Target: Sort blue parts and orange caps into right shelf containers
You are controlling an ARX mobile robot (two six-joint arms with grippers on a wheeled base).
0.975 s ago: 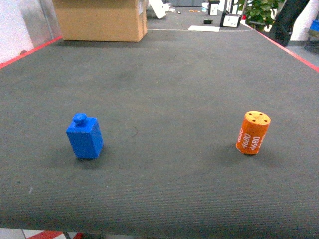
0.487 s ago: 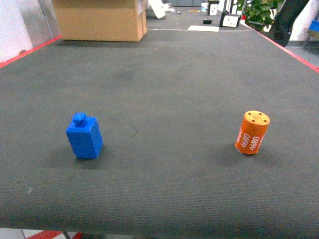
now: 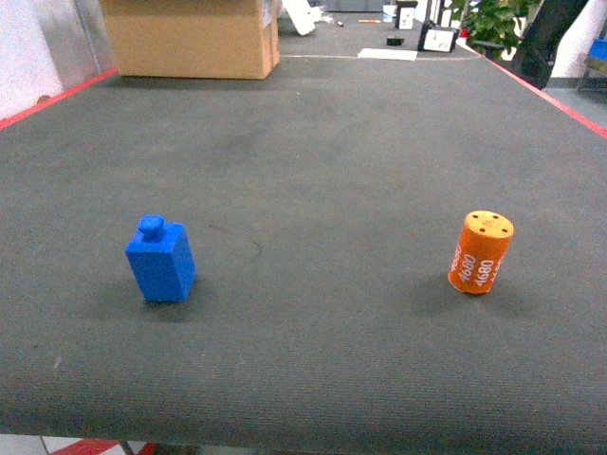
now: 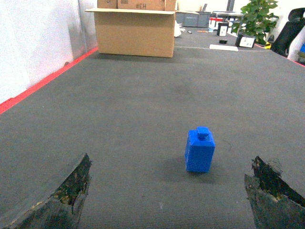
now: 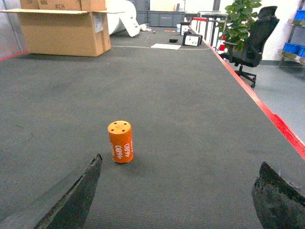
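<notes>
A blue part (image 3: 161, 259) stands upright on the dark grey mat at the left; it also shows ahead of my left gripper (image 4: 169, 183), a little right of centre, as the blue part (image 4: 199, 150). That gripper is open and holds nothing. An orange cap (image 3: 481, 252) with white "4680" print stands upright at the right. In the right wrist view the orange cap (image 5: 120, 141) sits ahead of and to the left of my open, empty right gripper (image 5: 176, 191). Neither gripper appears in the head view. The right shelf containers and the shelf show at the top right of the right wrist view.
A large cardboard box (image 3: 193, 36) stands at the mat's far left. Red strips (image 3: 541, 87) edge the mat on both sides. A potted plant (image 5: 239, 19) and a black office chair (image 5: 251, 43) stand beyond the right edge. Small items lie on the far floor.
</notes>
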